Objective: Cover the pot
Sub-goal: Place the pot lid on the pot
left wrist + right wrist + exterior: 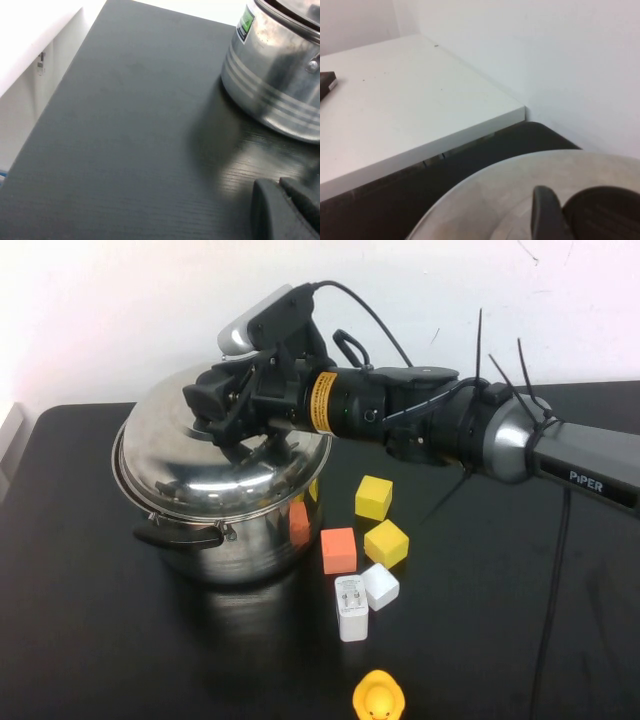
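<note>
The big steel pot (240, 540) stands on the black table, left of centre, one black handle (180, 537) facing the front. The domed steel lid (200, 475) lies on its rim. My right gripper (218, 408) reaches from the right over the lid's top and is open at the black knob (605, 215); one finger (545, 215) is beside the knob over the lid (510, 200). My left gripper (277, 185) does not show in the high view. In the left wrist view it hovers well over the table, fingers together and empty, near the pot (270, 85).
Right of the pot lie two yellow cubes (373, 497) (386, 543), an orange cube (339, 550), a white cube (380, 586), a white charger (351, 608) and a yellow duck (378, 698). A white surface (395, 115) adjoins the table's far left.
</note>
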Tool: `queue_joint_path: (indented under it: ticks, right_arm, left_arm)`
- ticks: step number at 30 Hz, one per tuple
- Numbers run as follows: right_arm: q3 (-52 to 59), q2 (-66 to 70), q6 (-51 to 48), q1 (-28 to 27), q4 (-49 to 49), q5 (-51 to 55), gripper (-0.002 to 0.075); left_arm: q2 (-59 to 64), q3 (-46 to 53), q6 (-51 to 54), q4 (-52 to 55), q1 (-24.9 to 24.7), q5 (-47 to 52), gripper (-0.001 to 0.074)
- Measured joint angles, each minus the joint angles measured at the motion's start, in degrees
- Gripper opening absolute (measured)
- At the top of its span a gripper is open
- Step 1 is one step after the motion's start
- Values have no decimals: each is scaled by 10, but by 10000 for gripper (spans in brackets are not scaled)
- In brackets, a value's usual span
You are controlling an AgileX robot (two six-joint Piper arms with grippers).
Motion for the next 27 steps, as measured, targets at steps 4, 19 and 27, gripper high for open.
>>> queue_joint_path:
  ticks: [4,19,27]
  right_arm:
    - [-5,3,0,0,-1,0,346]
    - [-6,3,0,0,-2,13,346]
    - [-6,3,0,0,-2,-3,346]
  left_arm:
    - [0,0,-2,0,0,0,-2]
    - [0,0,-2,0,0,0,-2]
    - [0,0,-2,0,0,0,-2]
